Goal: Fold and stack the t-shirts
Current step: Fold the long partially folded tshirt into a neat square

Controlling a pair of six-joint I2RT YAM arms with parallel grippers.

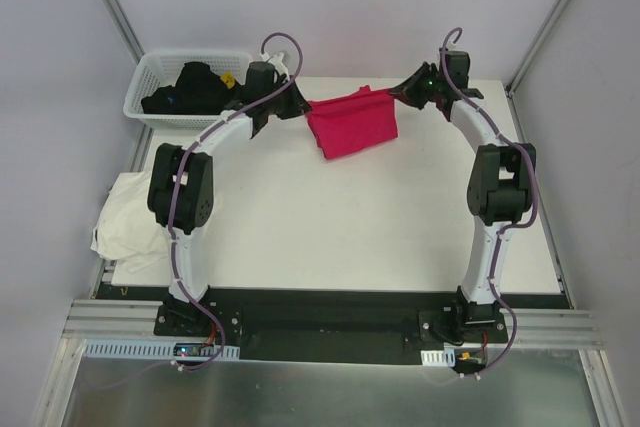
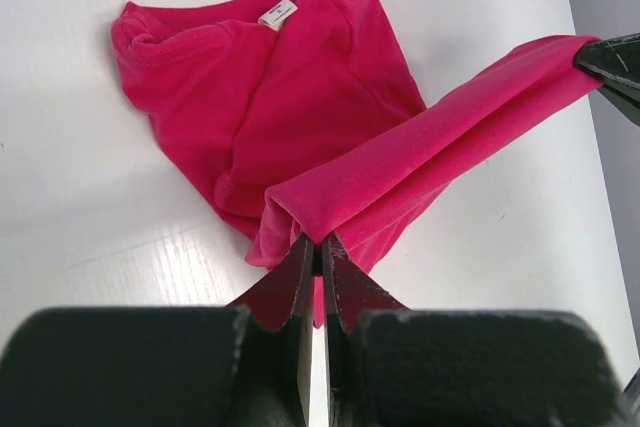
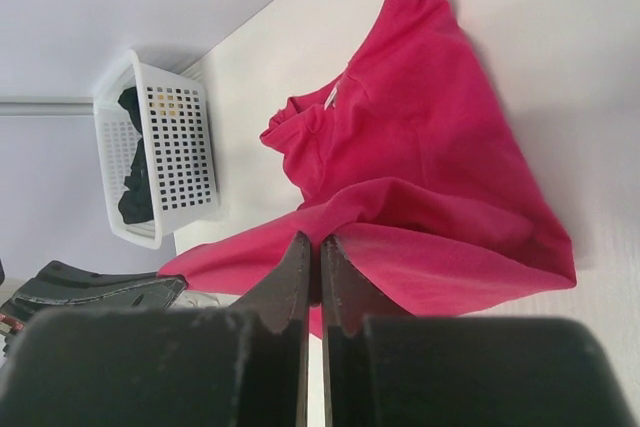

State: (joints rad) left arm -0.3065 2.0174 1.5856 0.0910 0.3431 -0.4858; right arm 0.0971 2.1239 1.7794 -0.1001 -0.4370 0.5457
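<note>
The magenta-red t-shirt (image 1: 352, 125) hangs at the far middle of the table, its top edge stretched between my two grippers and its lower part resting on the tabletop. My left gripper (image 1: 297, 100) is shut on the shirt's left end (image 2: 300, 209). My right gripper (image 1: 405, 94) is shut on the right end (image 3: 330, 219). In the left wrist view the neck label (image 2: 277, 13) shows on the lying part. The cream-white t-shirt (image 1: 130, 224) lies crumpled at the table's left edge, beside the left arm.
A white lattice basket (image 1: 148, 82) with dark clothes stands at the back left corner, close to the left gripper; it also shows in the right wrist view as the basket (image 3: 175, 152). Grey walls close in the back and sides.
</note>
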